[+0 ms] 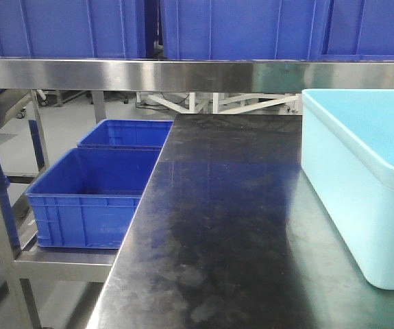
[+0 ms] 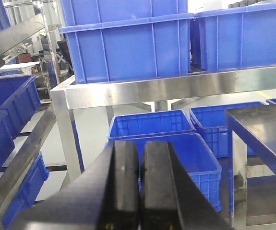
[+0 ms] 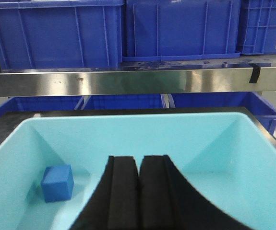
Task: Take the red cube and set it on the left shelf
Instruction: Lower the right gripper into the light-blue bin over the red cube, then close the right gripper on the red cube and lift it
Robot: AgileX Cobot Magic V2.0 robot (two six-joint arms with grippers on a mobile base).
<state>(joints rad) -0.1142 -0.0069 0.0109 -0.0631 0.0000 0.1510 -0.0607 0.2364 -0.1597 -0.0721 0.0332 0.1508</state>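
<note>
A dark steel desk (image 1: 238, 226) filled the front view, its sheen patchy toward the near edge. At the desk's right edge stood a light-blue tub (image 1: 347, 205). The right gripper (image 3: 138, 165) hung over the tub's near wall with its pads pressed together on nothing. A blue cube (image 3: 57, 183) lay on the tub floor by the left wall. The left gripper (image 2: 139, 153) was out beyond the desk's left edge, its pads likewise together and empty. Off that edge, the low left shelf (image 1: 66, 264) carried two open blue crates (image 1: 90, 199), one behind the other. Past the far edge a steel rail (image 1: 183, 74) bore more blue bins (image 1: 244, 27). Where the red cube lay could not be told.
</note>
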